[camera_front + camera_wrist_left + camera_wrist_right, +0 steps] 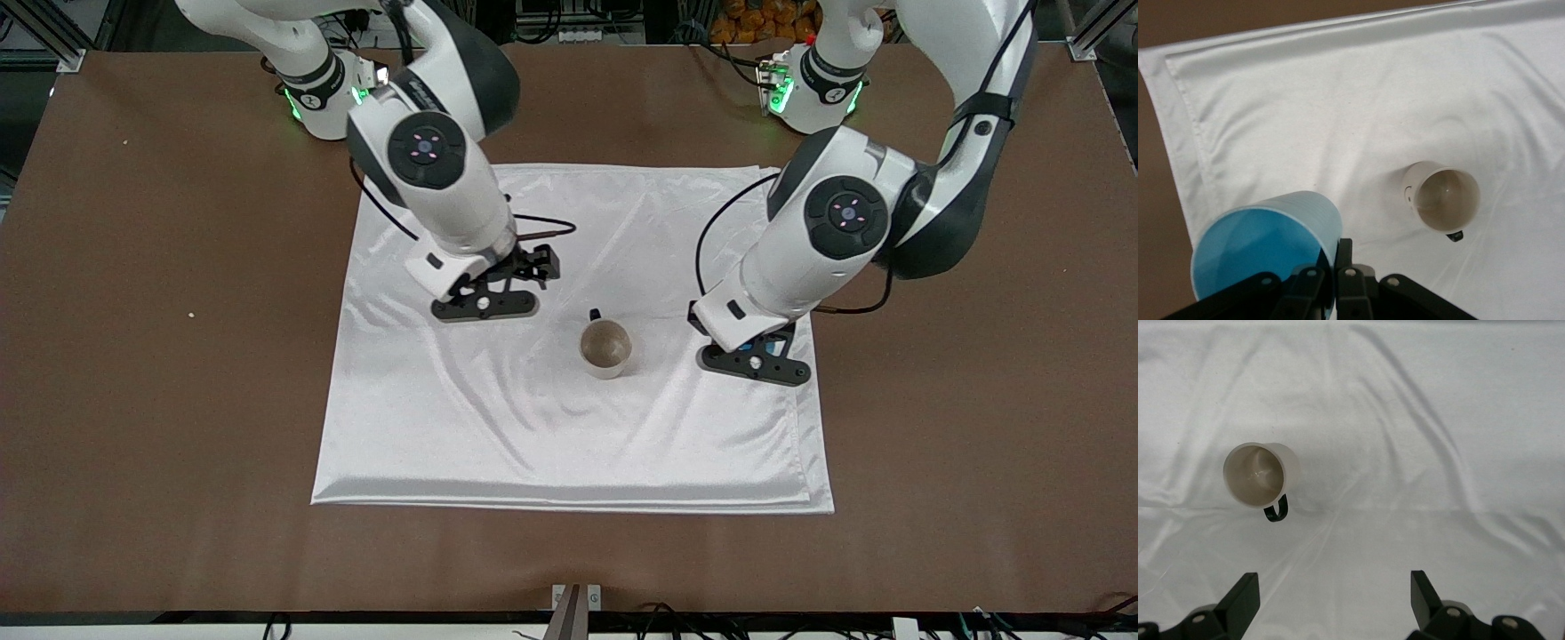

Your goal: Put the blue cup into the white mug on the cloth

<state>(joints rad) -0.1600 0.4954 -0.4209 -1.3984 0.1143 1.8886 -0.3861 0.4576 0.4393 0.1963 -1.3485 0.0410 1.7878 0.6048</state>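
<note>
The left gripper (1331,280) pinches the blue cup (1265,250) by its thin rim over the cloth (498,427), at 3 o'clock of the white mug (605,348). The cup looks light, stiff and slippery. The right gripper (1335,600) is moving, released.

The front camera sits high across the table (133,356), facing the two arm bases and looking steeply down on the whole cloth (533,444). Each wrist camera looks down past its own fingers from close above the cloth: the left one (1338,107) from the left arm's end, the right one (1418,420) from nearer the bases. All three share the white mug (606,348) (1443,197) (1260,473)
</note>
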